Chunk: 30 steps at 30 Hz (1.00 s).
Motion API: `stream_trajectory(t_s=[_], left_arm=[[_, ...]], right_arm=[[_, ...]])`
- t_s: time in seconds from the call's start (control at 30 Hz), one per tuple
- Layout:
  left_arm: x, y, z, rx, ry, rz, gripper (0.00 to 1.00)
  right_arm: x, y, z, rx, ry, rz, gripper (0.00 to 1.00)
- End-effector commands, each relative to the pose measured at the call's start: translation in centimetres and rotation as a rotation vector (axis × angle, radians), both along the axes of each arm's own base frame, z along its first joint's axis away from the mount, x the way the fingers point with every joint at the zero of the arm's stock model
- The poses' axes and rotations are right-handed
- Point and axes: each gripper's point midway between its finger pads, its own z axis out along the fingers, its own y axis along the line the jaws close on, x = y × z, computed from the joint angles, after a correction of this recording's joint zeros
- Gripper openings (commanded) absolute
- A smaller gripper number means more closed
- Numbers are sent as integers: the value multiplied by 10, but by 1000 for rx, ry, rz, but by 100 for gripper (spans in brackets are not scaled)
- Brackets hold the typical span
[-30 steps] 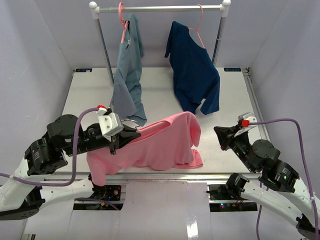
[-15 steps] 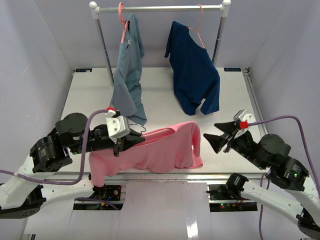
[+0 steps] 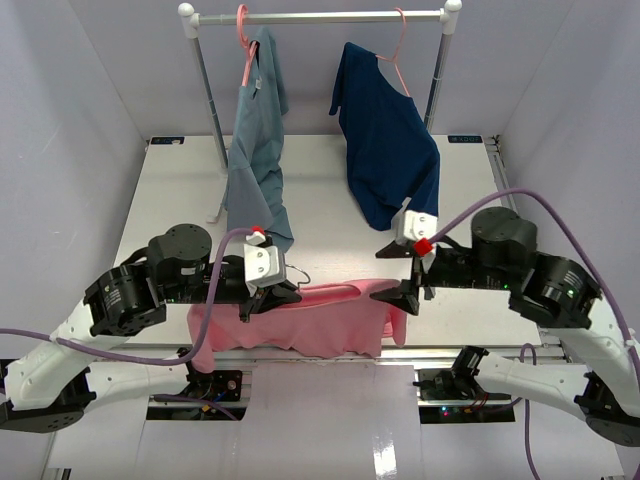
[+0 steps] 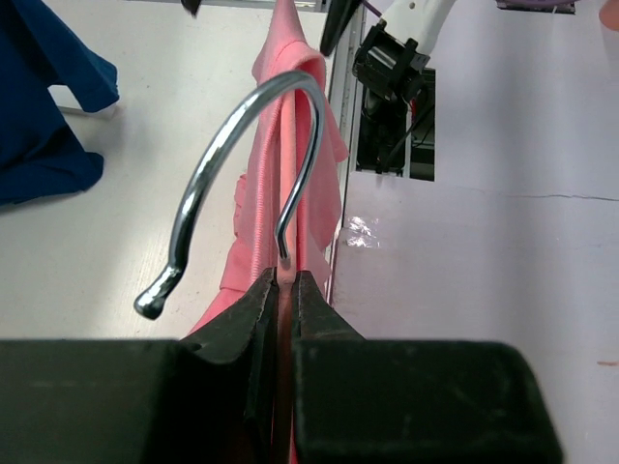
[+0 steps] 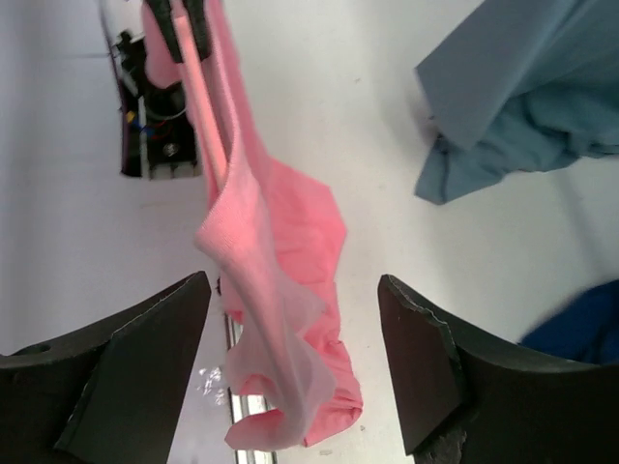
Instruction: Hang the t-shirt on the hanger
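Note:
The salmon-pink t-shirt [image 3: 330, 322] hangs draped along the table's near edge, and its lower part drops over that edge. The pink hanger [image 4: 283, 275] runs inside the shirt, with its metal hook [image 4: 242, 145] sticking out at the collar. My left gripper [image 3: 270, 298] is shut on the hanger's pink neck just below the hook. At the shirt's right end my right gripper [image 3: 405, 293] is open. In the right wrist view the shirt's [image 5: 280, 242] shoulder and sleeve hang between the spread fingers [image 5: 145, 358], touching neither.
At the back stands a white clothes rail [image 3: 320, 16] on two posts. A grey-blue shirt [image 3: 255, 160] hangs at its left and a navy shirt [image 3: 390, 150] at its right, both reaching down to the white table [image 3: 330, 215].
My right gripper has opened and swung left to the shirt's right end. My left gripper has carried the hanger and shirt rightward and lower, toward the near edge.

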Motion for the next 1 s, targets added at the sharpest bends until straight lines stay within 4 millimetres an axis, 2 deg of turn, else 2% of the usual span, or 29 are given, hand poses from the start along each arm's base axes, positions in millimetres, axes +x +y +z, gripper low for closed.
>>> stream_trajectory(t_s=[0.0, 0.27, 0.5, 0.57, 0.63, 0.67, 0.73, 0.8, 0.83, 0.93, 0.97], left_arm=[[-6, -10, 2, -14, -4, -67, 0], [-8, -13, 5, -31, -13, -90, 0], [-7, -18, 6, -43, -21, -97, 0], [-6, -21, 6, -43, -19, -102, 0], [-6, -23, 5, -41, -16, -109, 0], [-6, -24, 5, -40, -16, -111, 0], [-5, -26, 6, -43, -17, -111, 0], [-4, -26, 7, -49, -19, -105, 0], [-3, -26, 8, -53, -22, -96, 0], [4, -24, 13, -67, -30, -46, 0], [8, -22, 16, -75, -36, -18, 5]], right_arm=[[-28, 6, -15, -59, 40, 188, 76], [-24, 24, -35, -108, 96, 220, 71], [-31, 29, -51, -124, 135, 260, 69], [-29, 29, -50, -115, 124, 250, 67], [-26, 30, -51, -110, 117, 236, 59], [-25, 31, -50, -104, 114, 233, 51], [-25, 33, -46, -85, 105, 236, 29], [-24, 34, -41, -51, 85, 229, 12], [-23, 32, -39, -34, 74, 213, 8], [-17, 26, -31, 21, 33, 152, 8], [-15, 23, -30, 27, 34, 123, 8]])
